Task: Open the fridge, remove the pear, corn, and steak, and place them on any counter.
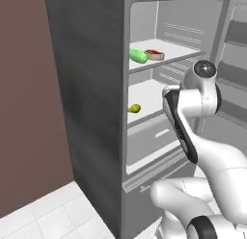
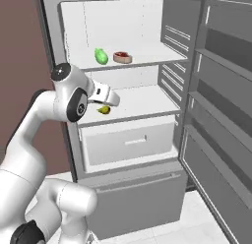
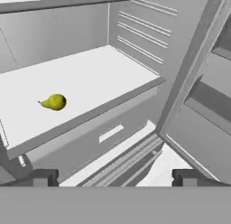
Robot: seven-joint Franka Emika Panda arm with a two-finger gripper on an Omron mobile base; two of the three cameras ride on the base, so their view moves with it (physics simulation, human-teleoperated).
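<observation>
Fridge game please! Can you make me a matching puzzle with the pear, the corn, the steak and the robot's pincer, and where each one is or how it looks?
Things:
1. pear
2. corn
3. steak
4. pincer

Clues:
A. wide open, holding nothing
B. top shelf of the fridge, round and red with a pale rim
C. alone on the middle shelf, lying on its side
D. top shelf, bright green, left of the meat as seen from the right base view

Pairs: 1-C, 2-D, 3-B, 4-A
</observation>
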